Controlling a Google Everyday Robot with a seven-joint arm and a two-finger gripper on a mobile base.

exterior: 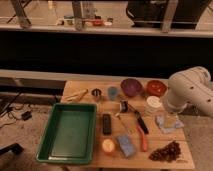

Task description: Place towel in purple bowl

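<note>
Item one: gripper (pixel 171 119), at 3 o'clock on the table (pixel 80 86), poised high over the towel (pixel 161 124) with jaws released and nothing in its grasp; we judge it placed there to pinch the cloth from above. Towel: lying flat and wrinkled at the right edge, not yet lifted. Purple bowl (pixel 131 86): between 10 and 11 o'clock from the towel, well apart, upright, apparently empty, so we judge it ready to receive. Red-orange bowl (pixel 156 87): just beside it at its 3 o'clock; we see nothing in it. Green tray (pixel 69 132): at 8 o'clock on the table, empty. Blue block (pixel 126 145): near 6 o'clock, loose.
</note>
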